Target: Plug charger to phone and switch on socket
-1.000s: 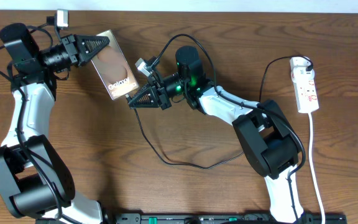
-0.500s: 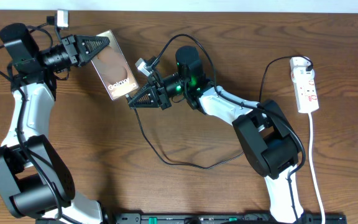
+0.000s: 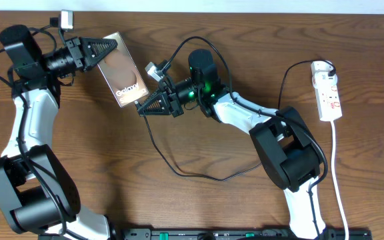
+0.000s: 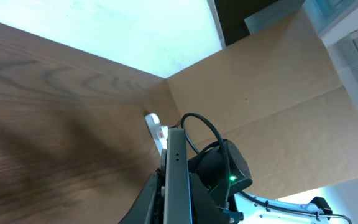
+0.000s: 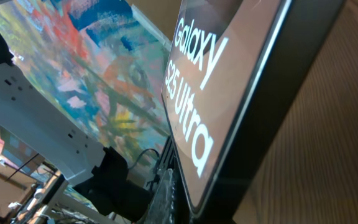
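The phone (image 3: 122,72) is lifted off the table, its "Galaxy" face up, and my left gripper (image 3: 111,47) is shut on its far end. The left wrist view shows the phone (image 4: 176,168) edge-on between the fingers. My right gripper (image 3: 143,110) is shut at the phone's near corner. The charger (image 3: 199,177) runs from those fingers in a loop over the table and up to the socket (image 3: 328,93) at the far right. In the right wrist view the phone (image 5: 229,93) takes up the middle of the frame just beyond a finger (image 5: 165,190); the plug tip is hidden.
The socket's white cord (image 3: 339,180) runs down the right side to the front edge. A black rail (image 3: 245,235) lies along the table's front. The socket (image 4: 156,127) also shows in the left wrist view, past my right arm (image 4: 219,168).
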